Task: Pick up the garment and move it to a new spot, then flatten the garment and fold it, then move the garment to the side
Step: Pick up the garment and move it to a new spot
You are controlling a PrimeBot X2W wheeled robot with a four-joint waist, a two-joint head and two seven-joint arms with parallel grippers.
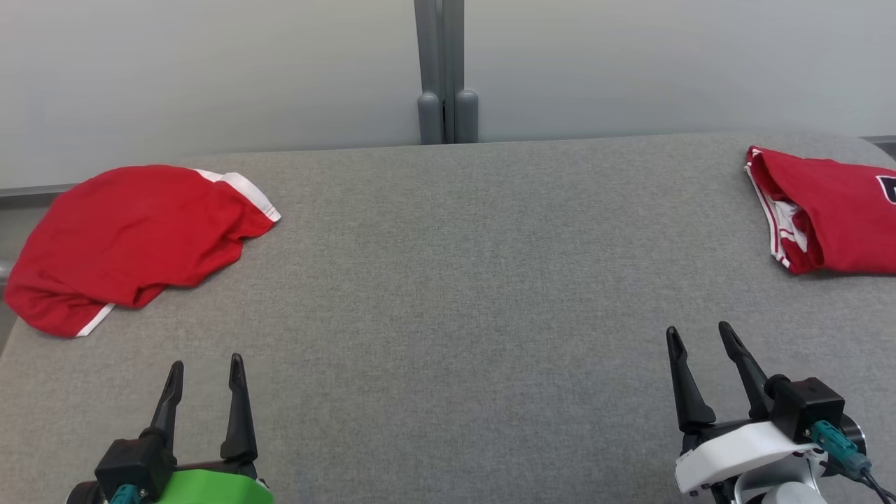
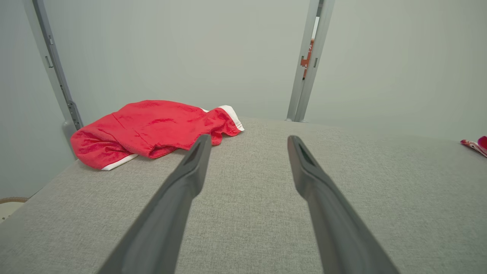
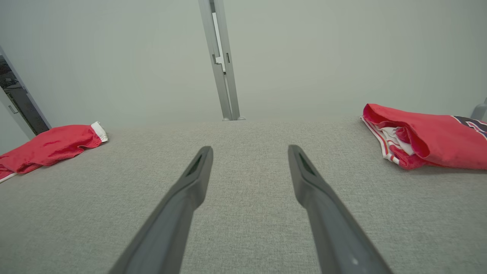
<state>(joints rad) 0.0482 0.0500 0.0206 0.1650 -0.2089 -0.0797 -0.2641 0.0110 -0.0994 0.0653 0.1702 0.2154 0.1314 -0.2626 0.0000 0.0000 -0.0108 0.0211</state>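
Our left gripper (image 1: 206,361) and right gripper (image 1: 698,327) stood spread apart, empty, above grey fabric tabletop (image 1: 448,280), crumpled red white-trimmed garment (image 1: 133,238) lay far left, folded red garment (image 1: 833,217) far right

This looks like a lab or test cell. Ahead of both sets of jaws, a grey cloth-covered bench (image 1: 448,280) runs up to plain pale partition panels (image 1: 210,70) joined by a grey metal post (image 1: 439,63). Beyond and left of the left jaws stands a second post (image 2: 53,57).
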